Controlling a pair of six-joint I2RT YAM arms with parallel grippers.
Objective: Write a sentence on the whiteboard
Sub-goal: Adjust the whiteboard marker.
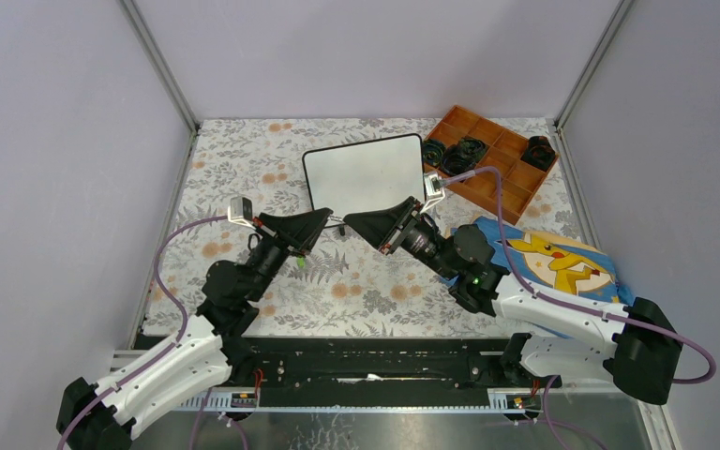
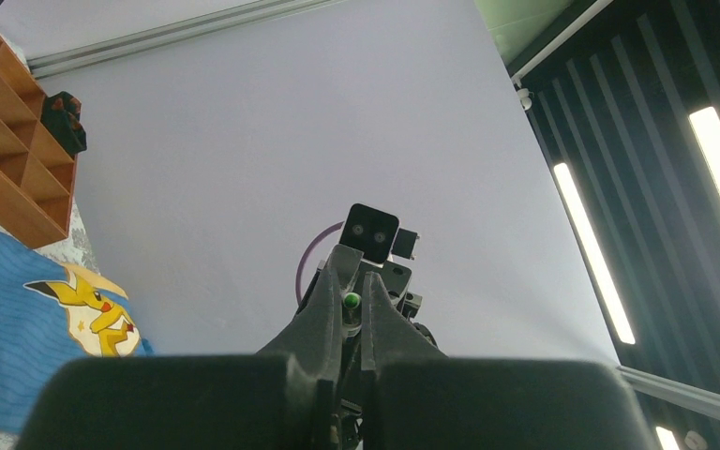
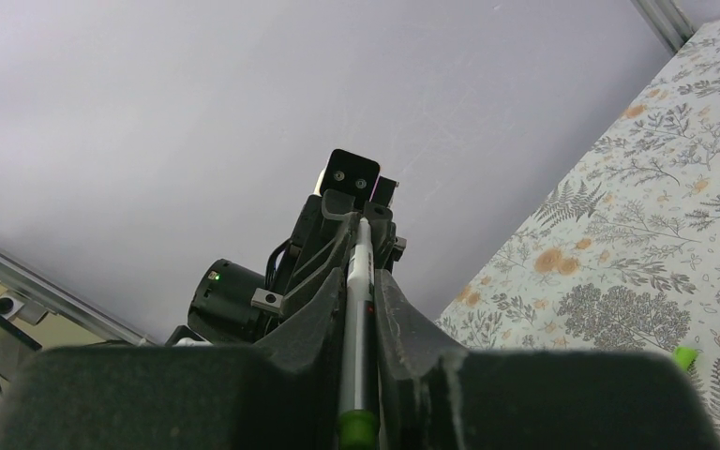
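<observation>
From the top camera I see the board lying flat on the floral table, toward the far side, its face plain white. The 2 claws meet tip to tip just in front of its near edge. The left claw comes in from the left and the right claw from the right. A short white bit of the marker shows between them. Neither claw touches the board, as far as I can tell. A green cap lies on the table beside the left arm, nearer to me than the claws. An orange tray sits just right of the board, and a blue cloth lies nearer, beside the right arm.

On the left wrist view, my left claw is pinched narrow. The green end of the marker sits between its fingers, pointing at the lens. The tray and cloth show at the left.

On the right wrist view, my right claw is narrow too, its fingers close against both sides of the marker. The white barrel runs lengthwise between them toward the left arm. The cap lies on the table at the right.
</observation>
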